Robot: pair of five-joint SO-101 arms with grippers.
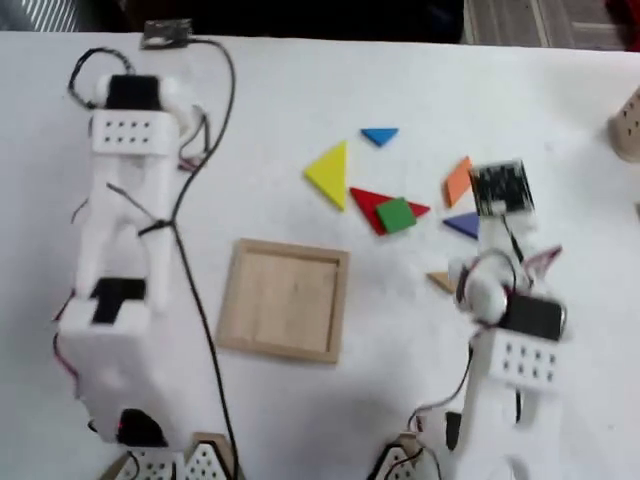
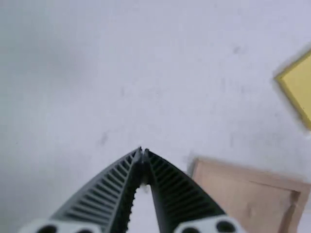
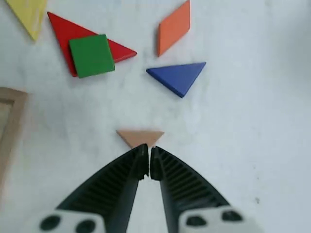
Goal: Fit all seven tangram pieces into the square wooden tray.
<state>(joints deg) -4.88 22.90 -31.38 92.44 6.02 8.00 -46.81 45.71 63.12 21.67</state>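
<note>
The square wooden tray (image 1: 283,299) lies empty at the table's middle; its corner (image 2: 252,194) and edge (image 3: 10,126) show in the wrist views. Beyond it lie a yellow triangle (image 1: 330,172), a small blue triangle (image 1: 379,135), a red triangle (image 1: 372,206) with a green square (image 1: 396,214) resting on it, an orange parallelogram (image 1: 458,181), a dark blue triangle (image 1: 463,224) and a tan triangle (image 1: 441,281). My right gripper (image 3: 144,156) is shut and empty, its tips just short of the tan triangle (image 3: 140,137). My left gripper (image 2: 142,158) is shut above bare table beside the tray.
Cables (image 1: 195,250) trail down the table between the left arm and the tray. A perforated wooden block (image 1: 628,125) stands at the right edge. Open white table surrounds the pieces.
</note>
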